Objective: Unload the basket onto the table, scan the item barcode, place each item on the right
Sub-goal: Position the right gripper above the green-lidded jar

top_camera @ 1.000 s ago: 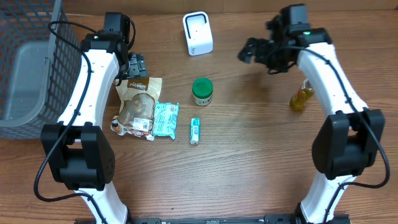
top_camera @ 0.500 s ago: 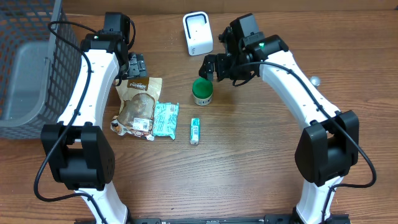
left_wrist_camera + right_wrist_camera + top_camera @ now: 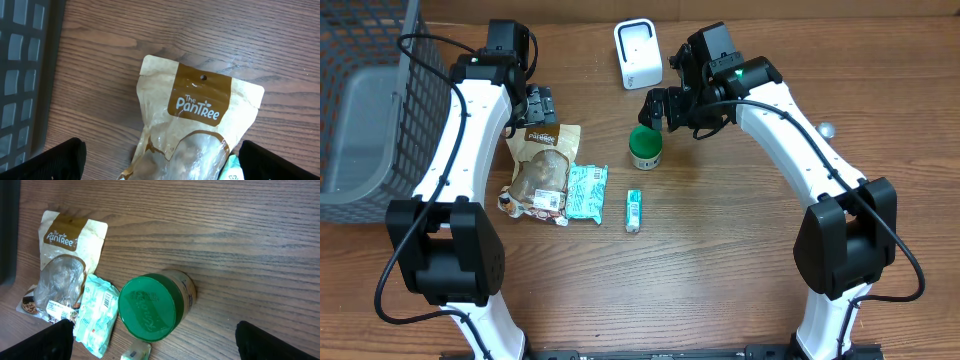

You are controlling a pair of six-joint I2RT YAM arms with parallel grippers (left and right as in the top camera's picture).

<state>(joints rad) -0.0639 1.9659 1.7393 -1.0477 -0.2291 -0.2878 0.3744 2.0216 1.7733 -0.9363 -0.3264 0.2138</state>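
This looks like a robotics lab set up as a mock shop checkout. A wood-grain worktop carries two white robot arms, the left arm and the right arm, mounted at its near edge. A white barcode scanner stands at the far edge, and a grey mesh basket fills the far left corner. Packaged groceries lie mid-worktop: a snack pouch printed "The PanTree", a teal packet, a green-lidded jar and a small tube.
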